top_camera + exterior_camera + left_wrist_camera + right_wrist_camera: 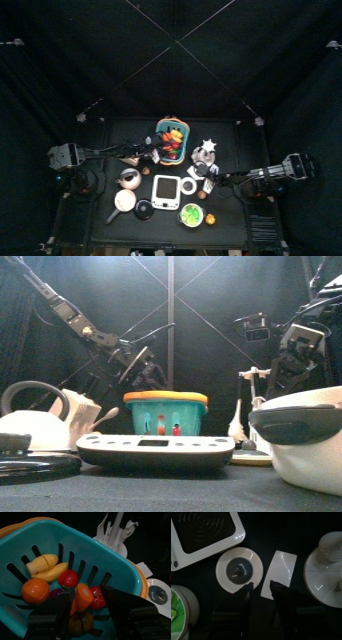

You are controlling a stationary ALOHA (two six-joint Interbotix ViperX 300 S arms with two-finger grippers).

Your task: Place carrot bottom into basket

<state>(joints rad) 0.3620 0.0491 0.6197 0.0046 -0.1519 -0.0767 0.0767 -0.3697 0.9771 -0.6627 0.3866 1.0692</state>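
The teal-green basket (173,133) with an orange rim stands at the table's back middle; it also shows in the front view (166,416). My left gripper (90,592) hangs over the basket's inside (100,549), seen from above (156,148). Its jaws are open above the small orange-red carrot bottom (83,596), lying among the toy food in the basket: a yellow piece (45,566), an orange ball (35,591) and red pieces. My right gripper (261,584) rests low over the table at the right (214,180), its jaws a narrow gap apart and empty.
A white toy cooktop sits at the middle front, a kettle (130,178) to its left, a white pot with green leaves (193,213) in it at the front right. A white rack (205,150) stands right of the basket. Under the right gripper lie a white pot lid and a white card (281,567).
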